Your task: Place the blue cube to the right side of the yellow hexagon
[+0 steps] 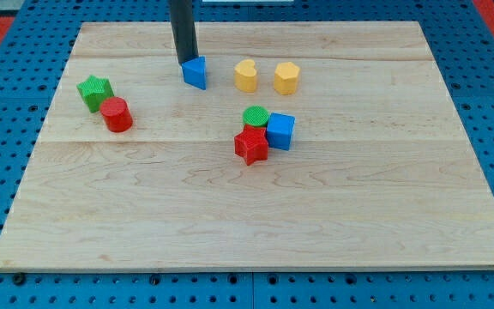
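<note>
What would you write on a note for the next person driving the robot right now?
My tip is near the view's top, right against the blue triangle-like block, on its left, not by the blue cube.
The blue cube sits mid-board, bunched against the green cylinder and the red star.
The yellow hexagon is up near the top, with the yellow heart on its left.
Done: nothing that shows; the cube is below the hexagon, not on its right.
Left: bring my tip to the cube, free it from the cluster, push it up to the hexagon's right side.
</note>
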You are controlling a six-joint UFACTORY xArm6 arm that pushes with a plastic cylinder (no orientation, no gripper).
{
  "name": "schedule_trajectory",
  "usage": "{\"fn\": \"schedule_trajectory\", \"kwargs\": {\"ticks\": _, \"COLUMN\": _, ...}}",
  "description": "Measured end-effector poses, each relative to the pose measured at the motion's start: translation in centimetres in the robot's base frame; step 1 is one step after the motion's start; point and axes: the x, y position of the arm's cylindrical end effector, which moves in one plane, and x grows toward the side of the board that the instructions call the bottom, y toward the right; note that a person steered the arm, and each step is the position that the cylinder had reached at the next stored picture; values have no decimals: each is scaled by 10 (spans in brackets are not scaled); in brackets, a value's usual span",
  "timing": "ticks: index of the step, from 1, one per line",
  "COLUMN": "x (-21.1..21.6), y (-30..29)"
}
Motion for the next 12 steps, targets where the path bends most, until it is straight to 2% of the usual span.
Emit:
{"fn": "schedule_trajectory", "kwargs": {"ticks": 1, "x": 21, "y": -43}}
{"fn": "schedule_trajectory", "kwargs": {"ticks": 2, "x": 95, "y": -61}}
{"fn": "schedule_trajectory", "kwargs": {"ticks": 4, "x": 202, "y": 21}}
{"fn": "schedule_trajectory", "kwargs": {"ticks": 5, "x": 207, "y": 100}}
{"fn": "schedule_trajectory", "kwargs": {"ticks": 6, "x": 177, "y": 121}}
{"fn": "schedule_trajectory", "kwargs": {"ticks": 7, "x": 171, "y": 78}}
{"fn": "schedule_trajectory", "kwargs": {"ticks": 8, "x": 161, "y": 127}}
{"fn": "schedule_trajectory", "kwargs": {"ticks": 9, "x": 128, "y": 184}}
{"fn": "schedule_trajectory", "kwargs": {"ticks": 10, "x": 98, "y": 199}}
{"fn": "schedule_trajectory", "kwargs": {"ticks": 11, "x": 129, "y": 212}}
{"fn": "schedule_trajectory", "kwargs": {"ticks": 12, "x": 123, "y": 162}}
